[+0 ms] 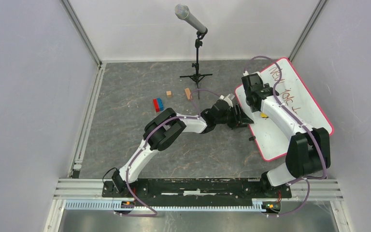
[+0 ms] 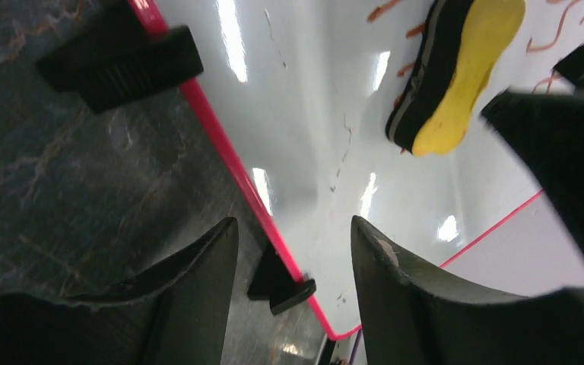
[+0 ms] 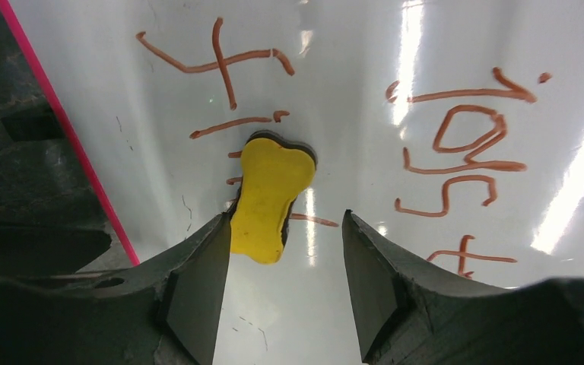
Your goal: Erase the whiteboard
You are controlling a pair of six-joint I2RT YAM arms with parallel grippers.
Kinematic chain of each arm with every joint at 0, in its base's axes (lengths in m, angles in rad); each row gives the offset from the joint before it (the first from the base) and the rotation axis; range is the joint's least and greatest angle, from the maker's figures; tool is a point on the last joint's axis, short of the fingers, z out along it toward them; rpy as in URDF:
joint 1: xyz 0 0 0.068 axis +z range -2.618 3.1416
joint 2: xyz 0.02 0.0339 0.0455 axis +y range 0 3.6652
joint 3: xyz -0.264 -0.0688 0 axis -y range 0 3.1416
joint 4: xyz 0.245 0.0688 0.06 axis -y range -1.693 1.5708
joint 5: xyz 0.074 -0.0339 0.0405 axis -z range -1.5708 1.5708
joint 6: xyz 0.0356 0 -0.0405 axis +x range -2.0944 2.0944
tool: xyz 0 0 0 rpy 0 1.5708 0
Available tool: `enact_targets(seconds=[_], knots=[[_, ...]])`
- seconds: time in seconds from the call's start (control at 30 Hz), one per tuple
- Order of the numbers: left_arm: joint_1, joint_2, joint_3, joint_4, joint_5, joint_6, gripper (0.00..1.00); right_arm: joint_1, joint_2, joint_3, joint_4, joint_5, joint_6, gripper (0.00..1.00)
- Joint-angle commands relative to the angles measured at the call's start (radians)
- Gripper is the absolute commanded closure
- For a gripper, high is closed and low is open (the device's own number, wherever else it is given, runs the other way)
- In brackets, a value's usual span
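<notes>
Whiteboard (image 1: 276, 139) beneath right gripper (image 3: 285, 218), left gripper (image 2: 295, 220) over its edge

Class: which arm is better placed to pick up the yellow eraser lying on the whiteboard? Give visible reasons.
Right. The right hand hangs open over the eraser, which is framed between its fingers. The left hand sits at the whiteboard rim, with the eraser off to its side.

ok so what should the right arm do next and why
Probably ease the right end effector forward and close on the yellow eraser: it lies loose on the whiteboard just ahead of the open jaws, and orange writing is not yet wiped.
</notes>
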Motion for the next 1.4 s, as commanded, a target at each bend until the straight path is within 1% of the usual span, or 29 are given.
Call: enact_targets(seconds=[0.0, 0.1, 0.17, 0.27, 0.4, 0.5, 0.53, 0.67, 0.83, 0.93, 1.0, 1.13, 1.27, 1.37], knots=[[0.001, 0.073, 0.087, -0.011, -0.037, -0.107, 0.39, 0.014, 0.013, -0.048, 0.032, 0.013, 0.088, 0.39], [0.001, 0.086, 0.099, -0.046, -0.057, -0.119, 0.48, 0.024, 0.000, -0.083, 0.068, 0.025, 0.109, 0.40], [0.001, 0.085, 0.115, -0.114, -0.076, -0.110, 0.51, 0.031, -0.005, -0.099, 0.086, 0.038, 0.115, 0.41], [0.001, 0.092, 0.120, -0.174, -0.102, -0.113, 0.52, 0.036, 0.009, -0.101, 0.092, 0.058, 0.126, 0.43], [0.001, 0.110, 0.162, -0.269, -0.122, -0.113, 0.55, 0.041, 0.019, -0.110, 0.113, 0.111, 0.137, 0.48], [0.001, 0.119, 0.171, -0.325, -0.145, -0.134, 0.55, 0.041, 0.027, -0.108, 0.122, 0.146, 0.138, 0.49], [0.002, 0.121, 0.174, -0.342, -0.151, -0.141, 0.57, 0.041, 0.032, -0.106, 0.122, 0.154, 0.140, 0.49], [0.002, 0.121, 0.176, -0.371, -0.169, -0.134, 0.60, 0.041, 0.054, -0.102, 0.143, 0.165, 0.125, 0.46], [0.003, 0.123, 0.171, -0.384, -0.175, -0.143, 0.61, 0.038, 0.086, -0.097, 0.151, 0.178, 0.140, 0.49], [0.004, 0.126, 0.172, -0.402, -0.181, -0.158, 0.61, 0.037, 0.089, -0.109, 0.165, 0.180, 0.144, 0.53], [0.007, 0.133, 0.173, -0.414, -0.181, -0.170, 0.64, 0.037, 0.089, -0.113, 0.174, 0.189, 0.141, 0.56], [0.008, 0.133, 0.183, -0.444, -0.194, -0.164, 0.69, 0.030, 0.081, -0.115, 0.181, 0.217, 0.137, 0.65], [0.011, 0.129, 0.173, -0.453, -0.214, -0.170, 0.69, -0.005, 0.034, -0.133, 0.201, 0.223, 0.119, 0.66], [0.013, 0.138, 0.199, -0.489, -0.217, -0.162, 0.70, -0.036, -0.001, -0.124, 0.192, 0.227, 0.099, 0.66]])
